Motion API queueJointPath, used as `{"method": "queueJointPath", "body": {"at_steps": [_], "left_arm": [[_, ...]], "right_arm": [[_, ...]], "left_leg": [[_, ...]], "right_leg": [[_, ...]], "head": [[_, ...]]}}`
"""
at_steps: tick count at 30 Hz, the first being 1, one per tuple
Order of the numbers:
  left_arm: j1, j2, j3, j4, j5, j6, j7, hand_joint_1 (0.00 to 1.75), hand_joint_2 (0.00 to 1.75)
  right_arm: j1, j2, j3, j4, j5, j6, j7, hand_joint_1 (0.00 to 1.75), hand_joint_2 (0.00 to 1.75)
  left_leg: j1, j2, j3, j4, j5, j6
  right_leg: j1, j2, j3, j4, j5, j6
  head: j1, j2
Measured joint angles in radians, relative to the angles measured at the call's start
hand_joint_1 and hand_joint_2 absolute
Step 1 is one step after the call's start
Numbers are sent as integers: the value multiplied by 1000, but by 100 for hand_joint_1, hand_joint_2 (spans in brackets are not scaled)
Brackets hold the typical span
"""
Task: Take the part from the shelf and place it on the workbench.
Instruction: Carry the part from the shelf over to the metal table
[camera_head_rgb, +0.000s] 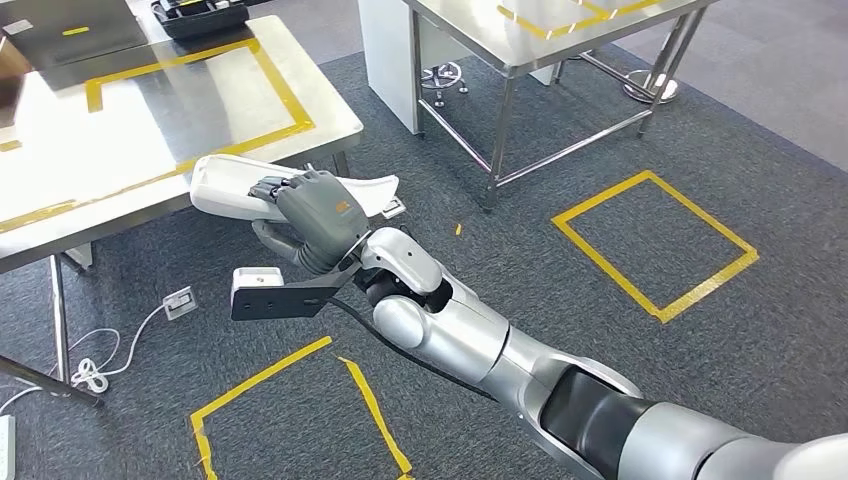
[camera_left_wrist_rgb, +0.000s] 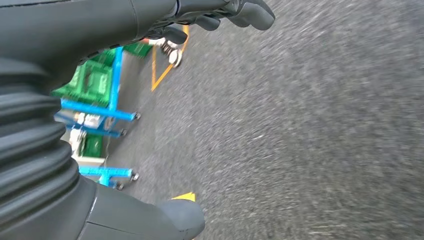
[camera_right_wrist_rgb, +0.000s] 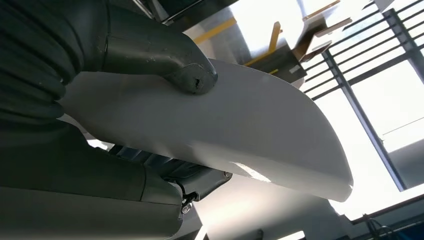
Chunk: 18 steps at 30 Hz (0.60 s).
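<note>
Fingers (camera_head_rgb: 275, 190) of the right hand (camera_head_rgb: 315, 218) curl over the top of the white part (camera_head_rgb: 225, 185), with the thick grey thumb (camera_right_wrist_rgb: 165, 57) pressed against its smooth curved face in the right wrist view, so the part is firmly held. The part is a long white shell, rounded at one end, and it hangs at the near edge of the steel surface (camera_head_rgb: 150, 140), its left end overlapping that edge close to the near right corner while the rest juts out over the floor. Whether it touches the surface cannot be told. Yellow tape (camera_head_rgb: 285, 95) marks a rectangle on the surface, and a dark tray (camera_head_rgb: 200, 15) sits at its far edge. On the grey carpet below lie more yellow tape outlines (camera_head_rgb: 655, 245). The left hand (camera_left_wrist_rgb: 220, 15) hangs over the carpet, its dark fingers loosely curled with nothing in them; blue-framed carts with green crates (camera_left_wrist_rgb: 95, 82) stand beyond.
</note>
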Motion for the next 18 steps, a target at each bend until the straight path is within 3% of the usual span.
{"method": "queueJointPath", "body": {"at_steps": [2,4,6,7,9,11,13,14,15,17,18], "left_arm": [[-1,1,0,0,0,0,2,0,175],[-4,2,0,0,0,0,2,0,175],[-3,2,0,0,0,0,3,0,175],[-1,2,0,0,0,0,4,0,175],[0,2,1,0,0,1,7,0,175],[-3,1,1,0,0,2,6,0,175],[-3,1,1,0,0,2,3,0,175],[-1,1,1,0,0,2,1,0,175],[0,1,2,0,0,2,1,0,175],[1,1,2,0,0,3,1,0,175],[1,1,3,0,0,3,1,0,175]], "right_arm": [[-1,0,0,-5,0,1,0,175,175],[-2,0,0,-9,0,2,0,175,175],[-4,1,-1,-11,0,4,1,175,175],[-4,1,-1,-13,0,4,2,175,175],[-6,1,-1,-19,1,6,4,175,175],[-3,-3,-1,-22,3,6,7,175,175],[6,-8,-1,-24,1,2,8,175,175],[9,-9,-2,-26,-3,-3,9,175,175],[11,-9,-3,-30,-8,-10,8,175,175],[7,-9,-12,-41,-17,-32,9,175,175],[4,-9,-18,-47,-20,-44,10,175,175]], "left_leg": [[-7,40,75,-131,47,10],[-15,65,112,-201,61,27],[-17,45,110,-205,62,43],[-15,33,110,-208,64,48],[-9,11,111,-213,69,59],[-6,-6,110,-214,71,66],[-6,-24,108,-213,72,69],[-6,-33,107,-211,72,69],[-6,-40,107,-210,71,69],[-6,-51,106,-205,70,64],[-7,-55,104,-203,70,59]], "right_leg": [[4,-25,3,3,-6,6],[11,-45,5,6,-11,14],[13,-66,8,4,-14,23],[12,-63,10,7,-19,29],[7,-17,-7,54,-52,41],[2,41,-65,175,-112,49],[1,58,-121,278,-142,51],[1,60,-128,283,-129,50],[1,62,-117,249,-100,47],[1,71,-60,114,-29,40],[2,76,-36,59,-7,36]], "head": [[-1,0],[0,0],[1,0],[1,0],[2,0],[4,0],[6,0],[6,0],[6,0],[6,0],[6,0]]}}
